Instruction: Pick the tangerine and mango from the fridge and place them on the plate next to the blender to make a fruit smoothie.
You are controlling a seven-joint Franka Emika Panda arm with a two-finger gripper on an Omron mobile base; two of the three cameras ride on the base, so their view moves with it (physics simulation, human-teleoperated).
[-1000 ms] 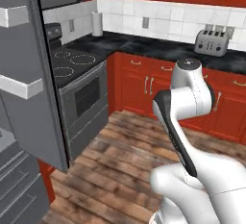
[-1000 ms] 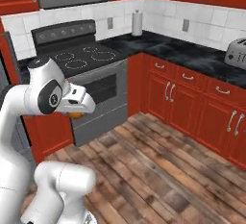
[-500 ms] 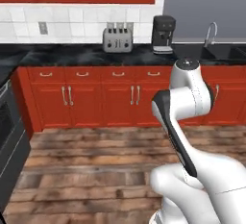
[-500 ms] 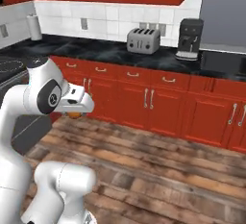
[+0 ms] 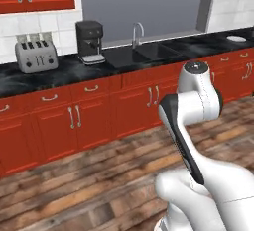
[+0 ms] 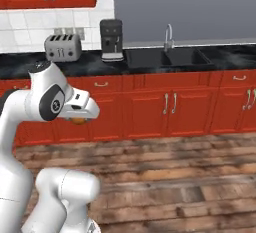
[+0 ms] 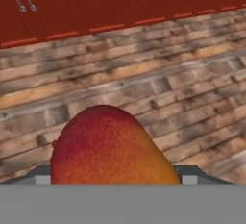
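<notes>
The mango (image 7: 108, 146), reddish-orange, bulges up between the fingertips in the hand view, over the wooden floor. My gripper (image 7: 115, 180) is shut on the mango. From the right base view the mango (image 6: 78, 121) peeks out under the white hand, with the gripper (image 6: 79, 119) held at chest height in front of the red cabinets. A small white plate (image 5: 236, 38) lies on the black counter at the far right. The tangerine, the fridge and the blender are out of view.
A black counter (image 5: 59, 74) runs over red cabinets (image 6: 150, 107). On it stand a silver toaster (image 5: 34, 56), a black coffee machine (image 6: 111, 38) and a sink with a tap (image 5: 149, 50). Wooden floor (image 6: 175, 177) lies open ahead.
The base has turned, so the whole scene has shifted: stove and fridge side slid out, sink and coffee machine came in. The mango stays in the gripper.
</notes>
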